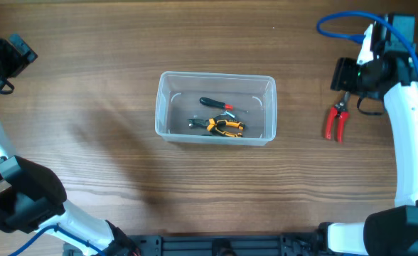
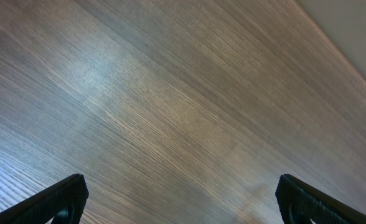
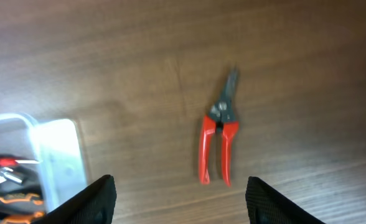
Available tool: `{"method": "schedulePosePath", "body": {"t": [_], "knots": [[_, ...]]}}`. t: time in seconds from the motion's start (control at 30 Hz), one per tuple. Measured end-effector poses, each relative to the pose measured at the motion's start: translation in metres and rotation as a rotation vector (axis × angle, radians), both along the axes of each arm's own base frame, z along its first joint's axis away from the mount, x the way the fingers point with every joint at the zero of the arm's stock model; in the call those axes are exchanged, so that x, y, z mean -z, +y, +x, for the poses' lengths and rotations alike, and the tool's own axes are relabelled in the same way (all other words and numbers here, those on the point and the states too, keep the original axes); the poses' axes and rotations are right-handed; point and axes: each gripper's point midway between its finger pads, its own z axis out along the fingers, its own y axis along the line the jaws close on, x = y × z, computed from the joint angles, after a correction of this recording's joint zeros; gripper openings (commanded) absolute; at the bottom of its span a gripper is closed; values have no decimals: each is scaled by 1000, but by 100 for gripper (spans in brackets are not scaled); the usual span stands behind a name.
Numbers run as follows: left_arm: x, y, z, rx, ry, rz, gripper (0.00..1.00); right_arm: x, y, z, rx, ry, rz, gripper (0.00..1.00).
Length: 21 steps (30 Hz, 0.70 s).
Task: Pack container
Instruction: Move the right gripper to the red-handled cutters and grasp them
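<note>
The clear plastic container [image 1: 215, 109] stands mid-table and holds a small red-and-black screwdriver [image 1: 217, 104] and orange-and-black pliers [image 1: 225, 127]. Its corner also shows at the left of the right wrist view [image 3: 57, 158]. Red-handled pliers [image 1: 336, 121] lie on the table to its right, and show in the right wrist view [image 3: 219, 142]. My right gripper [image 3: 180, 199] is open and empty, hovering above and just behind those pliers. My left gripper [image 2: 182, 199] is open and empty over bare wood at the far left.
The wooden table [image 1: 88, 107] carries everything. A blue cable [image 1: 337, 21] loops at the back right by the right arm. The left arm's base [image 1: 17, 199] sits at the front left corner.
</note>
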Motion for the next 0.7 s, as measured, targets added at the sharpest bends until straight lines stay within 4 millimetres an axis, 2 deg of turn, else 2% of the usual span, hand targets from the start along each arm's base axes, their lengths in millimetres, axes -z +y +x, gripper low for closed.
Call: {"method": "schedulePosePath", "body": {"t": [0.03, 0.1, 0.13, 0.23, 0.37, 0.47, 0.7], "knots": [[0, 0, 0, -1, 0, 1, 100, 24, -4, -4, 12, 36, 4, 66], [0, 0, 0, 0, 0, 0, 100, 75, -15, -27, 48, 160, 20, 68], [0, 0, 0, 0, 0, 0, 100, 88, -20, -35, 64, 189, 26, 68], [0, 0, 0, 0, 0, 0, 100, 104, -37, -43, 104, 193, 36, 70], [0, 0, 0, 0, 0, 0, 100, 103, -37, -32, 86, 147, 44, 70], [0, 0, 0, 0, 0, 0, 100, 107, -33, -35, 77, 166, 68, 70], [0, 0, 0, 0, 0, 0, 100, 172, -29, -41, 50, 345, 111, 72]]}}
